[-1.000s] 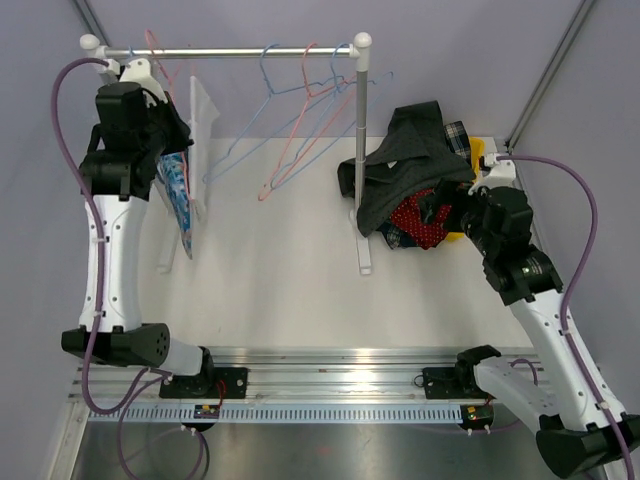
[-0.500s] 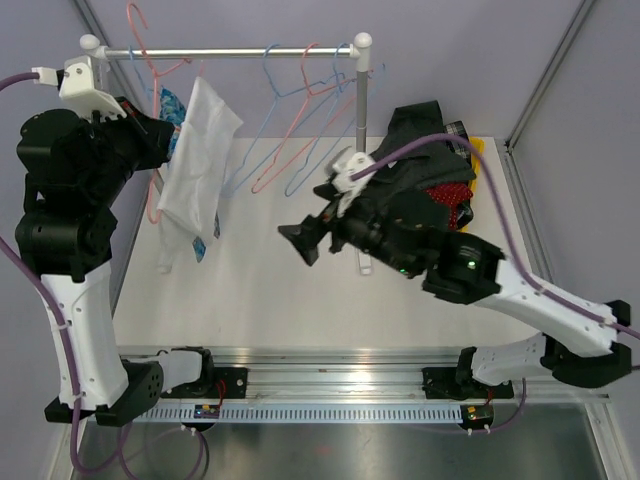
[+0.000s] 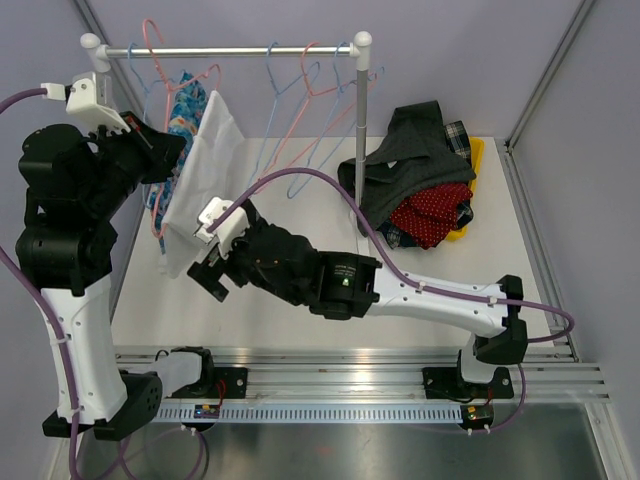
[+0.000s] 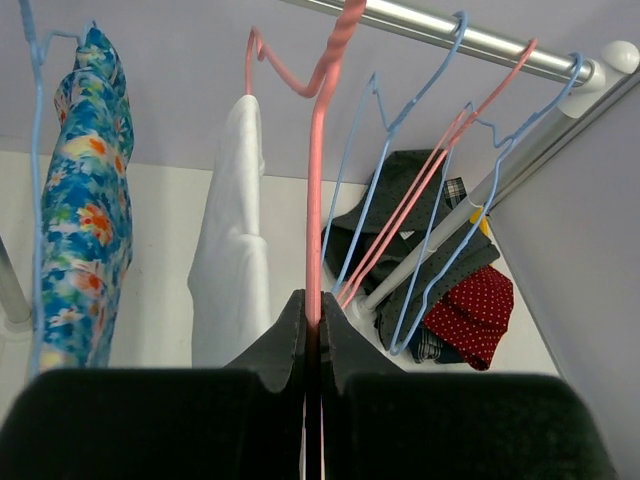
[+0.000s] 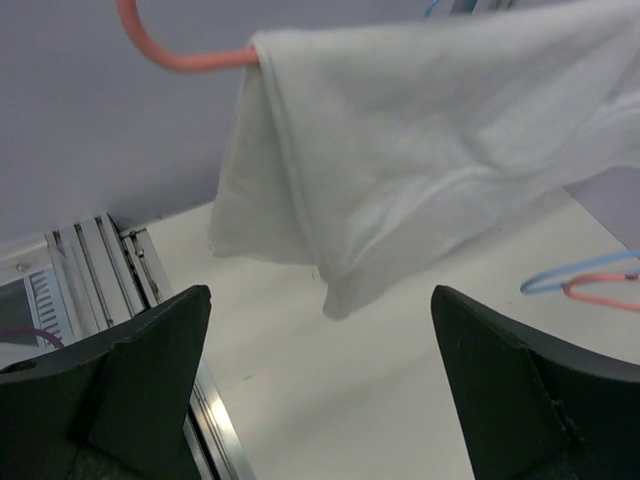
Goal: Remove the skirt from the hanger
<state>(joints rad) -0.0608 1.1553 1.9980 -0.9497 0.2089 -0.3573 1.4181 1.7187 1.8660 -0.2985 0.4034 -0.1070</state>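
Observation:
A white skirt (image 3: pixel 205 170) hangs folded over a pink hanger (image 4: pixel 315 200) at the left end of the rack. My left gripper (image 4: pixel 312 300) is shut on the pink hanger's wire and holds it up beside the rail; in the top view it (image 3: pixel 178 148) sits just left of the skirt. My right gripper (image 3: pixel 208 272) is open and empty, just below and in front of the skirt's lower edge. In the right wrist view the skirt (image 5: pixel 430 150) hangs above the gap between the open fingers (image 5: pixel 160 370), with the hanger's pink end (image 5: pixel 170 55) at the upper left.
A floral garment (image 3: pixel 180 105) hangs on a blue hanger left of the skirt. Several empty blue and pink hangers (image 3: pixel 300 100) hang on the rail (image 3: pixel 250 50). The rack's right post (image 3: pixel 360 150) stands mid-table. A clothes pile (image 3: pixel 425 180) lies at the back right.
My right arm has swung from the clothes pile across to the left and now sits under the skirt. My left arm has lifted and tilted the hanger with the skirt outward.

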